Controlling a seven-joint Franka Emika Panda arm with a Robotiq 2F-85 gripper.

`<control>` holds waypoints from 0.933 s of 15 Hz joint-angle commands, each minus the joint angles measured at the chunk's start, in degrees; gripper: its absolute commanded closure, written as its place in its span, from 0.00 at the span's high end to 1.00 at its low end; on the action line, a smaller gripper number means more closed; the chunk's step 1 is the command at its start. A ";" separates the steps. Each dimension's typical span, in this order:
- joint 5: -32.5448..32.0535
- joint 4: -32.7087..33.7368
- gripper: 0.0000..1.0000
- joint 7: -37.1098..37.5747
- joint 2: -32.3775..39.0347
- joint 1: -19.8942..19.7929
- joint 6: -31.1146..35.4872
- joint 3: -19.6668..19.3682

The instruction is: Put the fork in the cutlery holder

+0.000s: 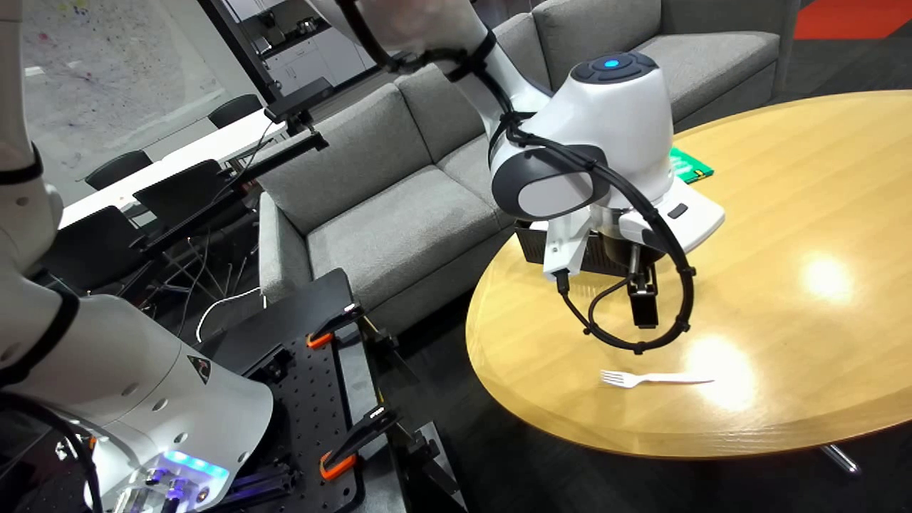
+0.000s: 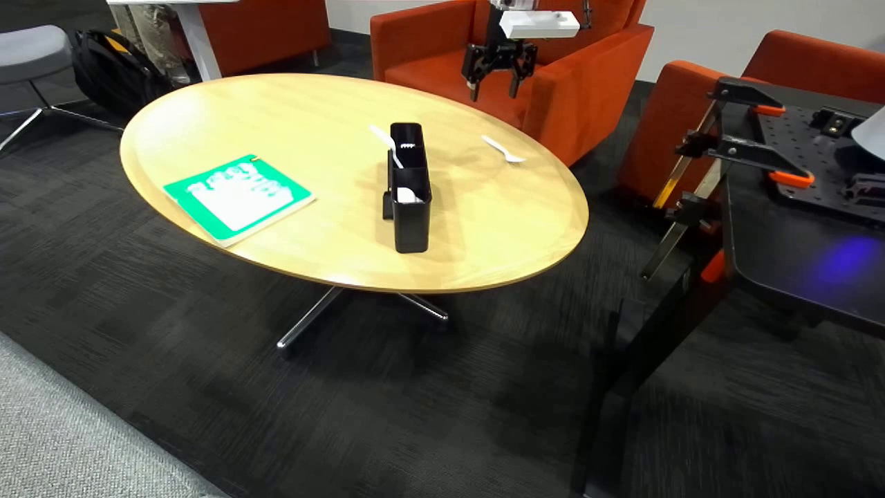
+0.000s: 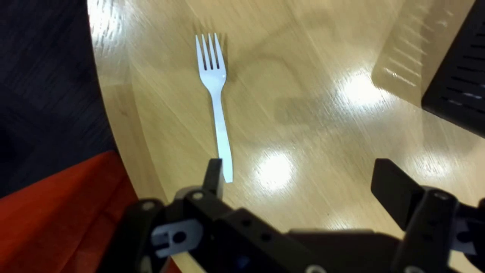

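Observation:
The white fork [image 1: 655, 378] lies flat on the wooden table near its rim; it also shows in the other outside picture [image 2: 503, 149] and in the wrist view [image 3: 218, 102]. The black cutlery holder [image 2: 413, 228] stands upright on the table with white cutlery in its compartments. In an exterior view the holder [image 1: 533, 246] is partly hidden by the arm; its slotted side shows in the wrist view [image 3: 460, 85]. My gripper [image 3: 297, 170] is open above the table, with nothing between its fingers. In the wrist view one fingertip overlaps the fork's handle end. The gripper also shows in both exterior views [image 1: 643, 310] [image 2: 494, 90].
A green-and-white packet [image 2: 238, 195] lies flat on the table [image 2: 332, 104], on the holder's far side from the fork. A red armchair [image 2: 581, 90] stands close to the table edge near the fork. A grey sofa [image 1: 399, 214] stands by the table.

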 commanded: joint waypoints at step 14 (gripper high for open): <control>-6.87 5.70 1.00 0.33 10.04 -5.01 5.48 2.19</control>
